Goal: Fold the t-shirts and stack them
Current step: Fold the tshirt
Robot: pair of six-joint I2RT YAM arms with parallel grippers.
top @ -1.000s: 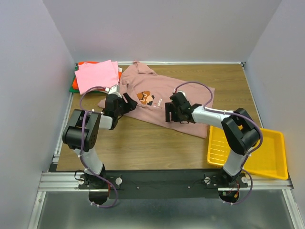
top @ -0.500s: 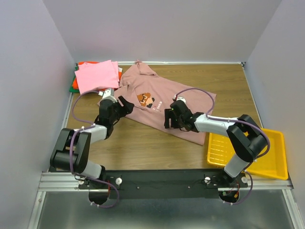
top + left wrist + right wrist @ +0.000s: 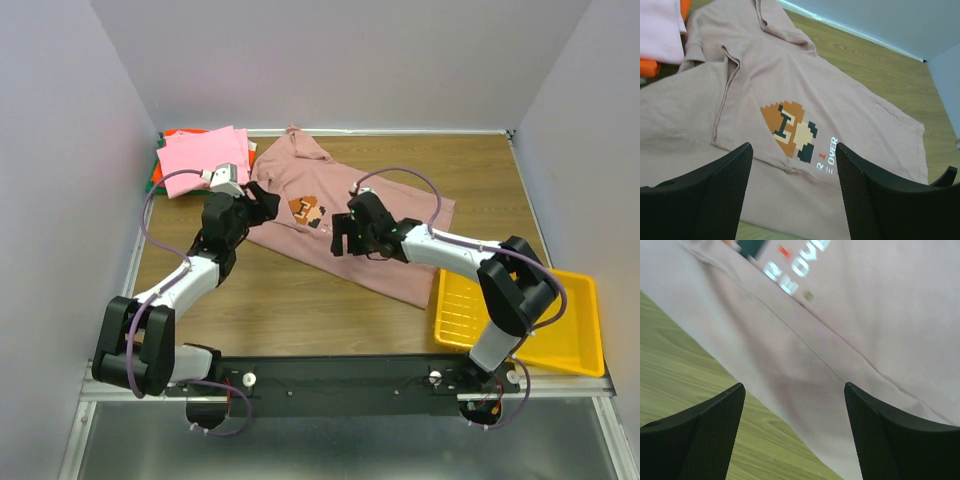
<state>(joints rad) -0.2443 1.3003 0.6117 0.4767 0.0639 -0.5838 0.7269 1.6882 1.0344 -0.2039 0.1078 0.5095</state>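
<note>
Top external view, from the near edge: the yellow tray [image 3: 565, 330] sits at the near right, its corner just beside the hem of the mauve t-shirt [image 3: 390, 255]. The shirt lies spread and skewed across the table [image 3: 290, 300], print up, collar toward the far left. Both arms reach out over it. The right gripper [image 3: 343, 235] hangs over the cloth's near edge by the white text. In the right wrist view its jaws stand wide apart, with only cloth and wood below and nothing held. The left gripper [image 3: 262, 205] hovers by the left sleeve, likewise spread and empty. Beyond, the folded stack [image 3: 200, 160] waits in the far left corner.

The step looks like taking hold for a fold. It should go best if each gripper drops onto a single edge layer and both close together, so the cloth lifts evenly rather than bunching.

Against a second ago, the left gripper has risen and the left elbow is now low. The shirt lies much as it did.
</note>
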